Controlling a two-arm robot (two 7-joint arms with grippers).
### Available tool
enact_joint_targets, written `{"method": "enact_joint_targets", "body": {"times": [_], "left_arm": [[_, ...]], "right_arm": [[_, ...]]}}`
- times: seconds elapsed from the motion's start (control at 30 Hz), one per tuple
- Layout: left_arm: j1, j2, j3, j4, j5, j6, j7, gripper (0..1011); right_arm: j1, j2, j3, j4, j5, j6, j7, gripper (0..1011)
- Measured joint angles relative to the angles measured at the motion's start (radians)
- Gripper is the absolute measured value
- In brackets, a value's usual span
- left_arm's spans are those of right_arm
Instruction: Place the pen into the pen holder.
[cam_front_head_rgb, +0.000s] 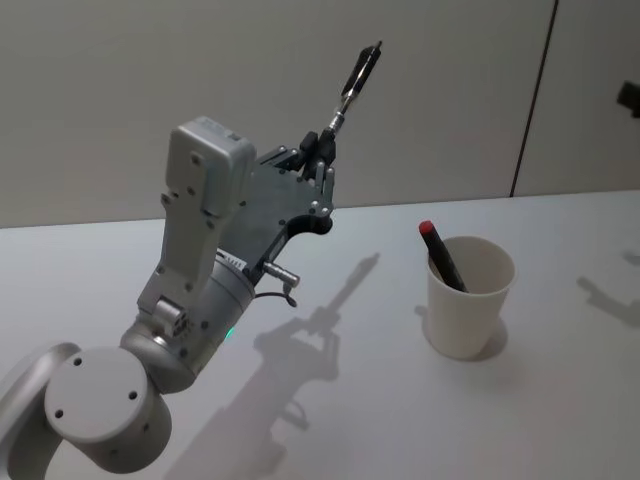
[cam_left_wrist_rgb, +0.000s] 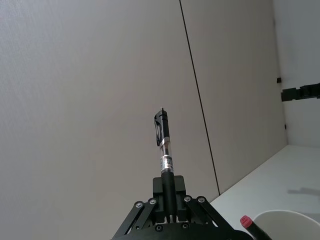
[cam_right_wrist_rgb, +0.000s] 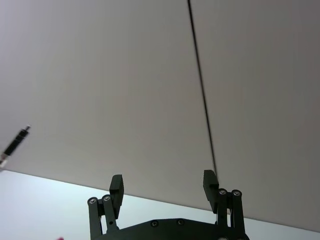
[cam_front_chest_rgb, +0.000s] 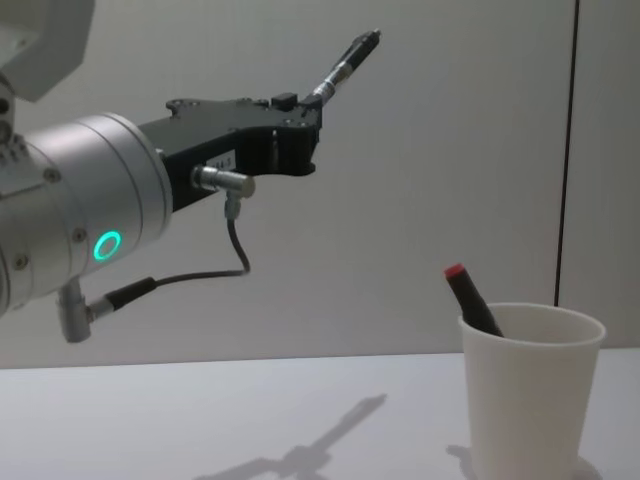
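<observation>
The left gripper (cam_front_head_rgb: 322, 150) was clenched on the lower end of the pen (cam_front_head_rgb: 357, 75), a black pen with a clear barrel section and a clip near its top, and held it high above the white table (cam_front_head_rgb: 380, 420). The pen stuck out past the fingertips, tilted upward and toward the robot's right, with the grey wall (cam_front_head_rgb: 120, 80) behind it. The pen holder (cam_front_head_rgb: 468, 310), a plain white paper cup, stood upright on the table well to the right of that gripper and lower down, apart from the pen. A second pen with a red cap (cam_front_head_rgb: 440, 255) leaned inside the cup against its left wall (its red end rose just above the rim). The pen and gripper cast a shadow (cam_front_head_rgb: 330, 320) on the table left of the cup. The right gripper (cam_right_wrist_rgb: 163, 182) was released, its two black fingers (cam_right_wrist_rgb: 116, 186) spread wide with nothing between them, facing the wall.
</observation>
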Motion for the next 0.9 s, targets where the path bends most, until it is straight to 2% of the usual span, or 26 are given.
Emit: {"method": "enact_joint_targets", "body": {"times": [0.07, 0.43, 0.67, 0.9], "left_arm": [[0.005, 0.002, 0.0, -0.008, 0.001, 0.0, 0.0, 130], [0.033, 0.011, 0.002, -0.037, -0.002, 0.008, 0.002, 130], [0.039, 0.011, 0.002, -0.044, -0.004, 0.022, -0.009, 130], [0.043, 0.009, 0.002, -0.051, -0.001, 0.032, -0.013, 130]], "right_arm": [[0.02, -0.002, -0.006, -0.003, 0.036, 0.035, 0.017, 1001], [0.094, -0.014, -0.03, -0.007, 0.15, 0.145, 0.071, 1001], [0.105, -0.017, -0.046, -0.006, 0.183, 0.17, 0.092, 1002], [0.094, -0.034, -0.067, -0.025, 0.201, 0.176, 0.057, 1001]]}}
